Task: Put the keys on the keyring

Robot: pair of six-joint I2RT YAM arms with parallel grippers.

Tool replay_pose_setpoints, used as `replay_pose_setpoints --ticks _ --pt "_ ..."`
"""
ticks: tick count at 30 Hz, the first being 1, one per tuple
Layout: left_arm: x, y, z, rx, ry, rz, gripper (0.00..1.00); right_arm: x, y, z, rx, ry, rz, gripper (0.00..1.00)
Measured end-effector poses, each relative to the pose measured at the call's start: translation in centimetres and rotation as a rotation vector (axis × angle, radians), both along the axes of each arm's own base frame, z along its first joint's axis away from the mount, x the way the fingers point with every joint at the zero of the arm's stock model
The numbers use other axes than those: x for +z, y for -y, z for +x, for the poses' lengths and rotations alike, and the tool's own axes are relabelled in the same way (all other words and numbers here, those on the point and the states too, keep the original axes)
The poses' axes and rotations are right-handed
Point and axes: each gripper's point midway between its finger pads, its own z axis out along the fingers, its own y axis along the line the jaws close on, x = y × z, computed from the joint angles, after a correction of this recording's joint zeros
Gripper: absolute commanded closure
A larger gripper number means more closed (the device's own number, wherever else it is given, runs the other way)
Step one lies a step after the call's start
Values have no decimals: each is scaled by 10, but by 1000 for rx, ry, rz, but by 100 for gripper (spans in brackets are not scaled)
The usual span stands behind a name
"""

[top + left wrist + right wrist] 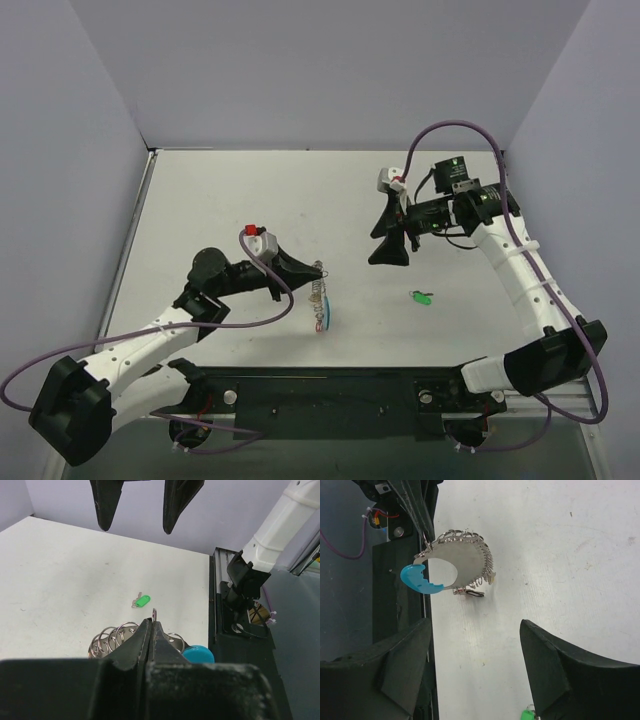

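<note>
My worry is the left hand (152, 626). Its fingers are pinched shut on only a thin edge of the keyring (462, 570), so I judge the loop could twist or slip out once a key presses against it. The green key (420, 296) is tiny and lies flat on the worktop (250, 190). The right hand (475, 625), wide open and holding nothing, might skid it away rather than lift it. That key lies near the right hand, towards the arm's base, and well apart from the keyring at the left hand's tips.
</note>
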Motion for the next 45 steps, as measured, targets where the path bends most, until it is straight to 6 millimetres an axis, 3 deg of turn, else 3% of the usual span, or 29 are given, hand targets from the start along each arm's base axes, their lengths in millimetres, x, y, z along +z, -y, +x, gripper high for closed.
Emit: replay_pose_setpoints --ticks 6,13,18,23,27,33,38,45 --pt "0 -7 6 5 -5 30 100 -16 26 6 -77 3 -25 33" --pt "5 -24 35 78 -136 15 100 -61 65 19 -239 -79 -171 35" --pt "24 -32 49 106 -132 20 100 -106 110 18 -416 -220 -262 36" --pt "21 -35 48 111 -125 57 100 -143 150 7 -537 -317 -370 48" --pt "14 -39 44 117 -120 91 100 -158 154 10 -526 -284 -485 48" --pt "11 -45 39 137 -87 129 100 -190 137 5 -455 -171 -685 48" --pt "6 -49 39 154 -75 156 100 -200 141 12 -495 -107 -787 48" --pt "-3 -54 42 188 -69 196 100 -214 132 17 -504 -57 -891 50"
